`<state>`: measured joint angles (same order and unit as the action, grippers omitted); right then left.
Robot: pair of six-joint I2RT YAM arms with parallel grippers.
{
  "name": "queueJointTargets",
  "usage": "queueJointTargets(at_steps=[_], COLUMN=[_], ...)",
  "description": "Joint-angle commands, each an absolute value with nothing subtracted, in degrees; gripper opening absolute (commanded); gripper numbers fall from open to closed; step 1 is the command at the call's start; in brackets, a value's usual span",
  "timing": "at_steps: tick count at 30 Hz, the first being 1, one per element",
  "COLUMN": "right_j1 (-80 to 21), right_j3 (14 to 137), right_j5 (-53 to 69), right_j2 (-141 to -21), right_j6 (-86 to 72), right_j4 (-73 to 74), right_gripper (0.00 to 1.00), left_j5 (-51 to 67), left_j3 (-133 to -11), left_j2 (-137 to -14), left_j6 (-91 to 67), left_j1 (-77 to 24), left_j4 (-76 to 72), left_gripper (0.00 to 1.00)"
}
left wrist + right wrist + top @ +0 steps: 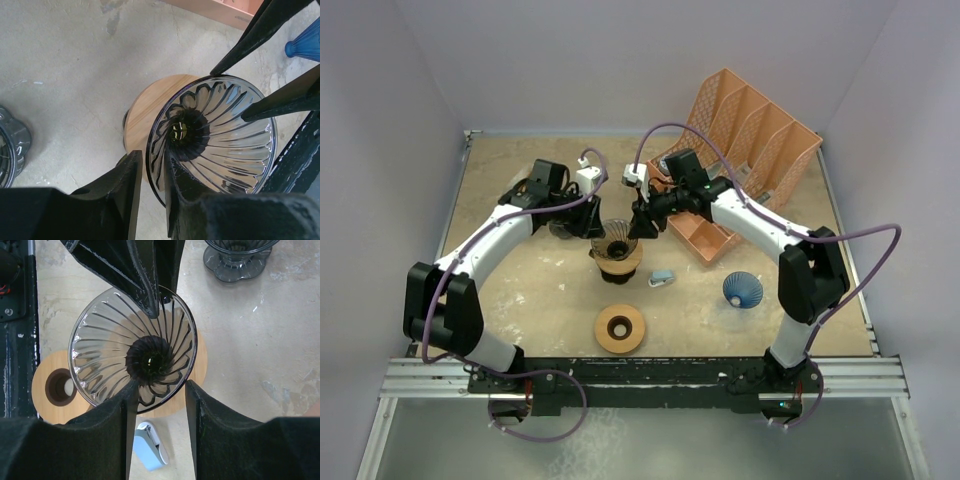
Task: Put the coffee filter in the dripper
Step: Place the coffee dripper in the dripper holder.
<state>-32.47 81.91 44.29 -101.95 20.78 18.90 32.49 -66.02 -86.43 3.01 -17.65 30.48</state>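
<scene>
**Q:** Where is the dripper?

**Op:** I see the clear ribbed glass dripper (616, 238) upright on its round wooden base (620, 266), mid-table. Both arms reach over it from opposite sides.

**Q:** Left side?

**Op:** On my left wrist feed, the left gripper (152, 152) sits astride the near rim, with one finger outside the glass and one inside the bowl. Only a thin gap is left between them. I cannot tell whether they actually bite the glass.

**Q:** Right side?

**Op:** The right gripper (161, 385) has its fingers well apart at the opposite rim. One tip is over the bowl, the other at its edge.

**Q:** Surroundings?

**Op:** A second wooden ring (620, 328) lies nearer the arm bases. A blue ribbed cone (743, 290) stands off to the right, and a dark glass dripper (235, 260) stands beyond the left gripper.
</scene>
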Motion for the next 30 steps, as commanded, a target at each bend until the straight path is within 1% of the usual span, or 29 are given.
queueJointTargets(at_steps=[1, 5, 14, 30], right_j1=[-32.70, -32.66, -32.70, -32.69], right_j3=[79.84, 78.58, 75.37, 70.40], right_j5=[44.38, 44.21, 43.37, 42.45], right_j2=[-101.96, -101.52, -101.34, -102.94], right_j6=[21.37, 22.14, 23.66, 25.31], right_j4=[17.81, 17.34, 15.41, 11.28], right_gripper=[0.44, 0.42, 0.40, 0.38], left_j5=[33.49, 33.59, 32.70, 29.59], left_j3=[-65.55, -64.60, -64.29, -64.69], left_j2=[-86.23, -85.88, -86.05, -87.59], left_j6=[2.55, 3.21, 4.09, 3.91], left_j1=[-18.10, -18.72, -19.54, -19.58], left_j4=[29.26, 28.95, 29.30, 31.12], left_gripper=[0.22, 0.18, 0.14, 0.12])
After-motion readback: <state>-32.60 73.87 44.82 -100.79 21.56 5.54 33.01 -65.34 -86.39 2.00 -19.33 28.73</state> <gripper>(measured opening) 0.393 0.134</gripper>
